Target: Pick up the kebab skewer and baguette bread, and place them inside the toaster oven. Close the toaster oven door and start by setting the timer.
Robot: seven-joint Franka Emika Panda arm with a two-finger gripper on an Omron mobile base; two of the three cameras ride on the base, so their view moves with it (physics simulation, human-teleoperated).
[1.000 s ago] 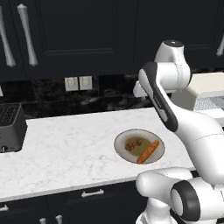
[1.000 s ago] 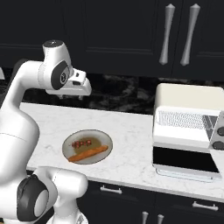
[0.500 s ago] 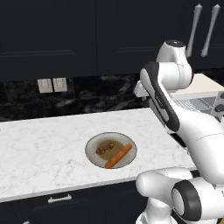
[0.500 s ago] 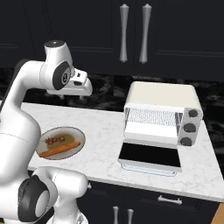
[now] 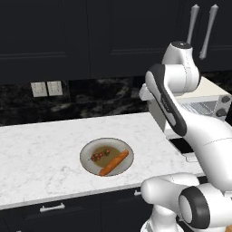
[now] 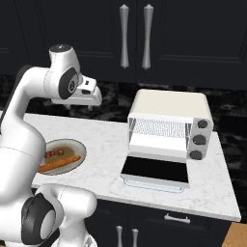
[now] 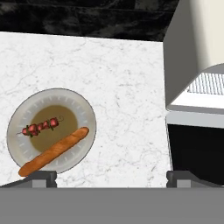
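Observation:
A round plate [image 5: 90, 152] on the white marble counter carries the kebab skewer [image 5: 100, 155], with red chunks, and the orange-brown baguette bread [image 5: 113, 163] lying slantwise beside it. Both also lie at lower left in the hand view: skewer [image 7: 40, 127], baguette [image 7: 54, 151]. To the right stands the cream-white toaster oven [image 6: 169, 123]. The toaster oven door [image 6: 155, 170] is folded down flat, dark glass up. My gripper [image 7: 112, 177] hangs high above the counter between plate and oven, open, with nothing between its fingertips [image 7: 42, 176].
Dark upper cabinets with silver handles [image 6: 124, 36] hang above the oven. A black stone backsplash with wall outlets [image 5: 47, 89] runs behind the counter. Dark drawers [image 5: 52, 208] sit below its front edge. The oven's knobs [image 6: 198, 140] are on its right side.
The base has driven to the right, so the whole scene has shifted left: the plate has slid left and the toaster oven has come fully into view. The arm keeps its pose, gripper open.

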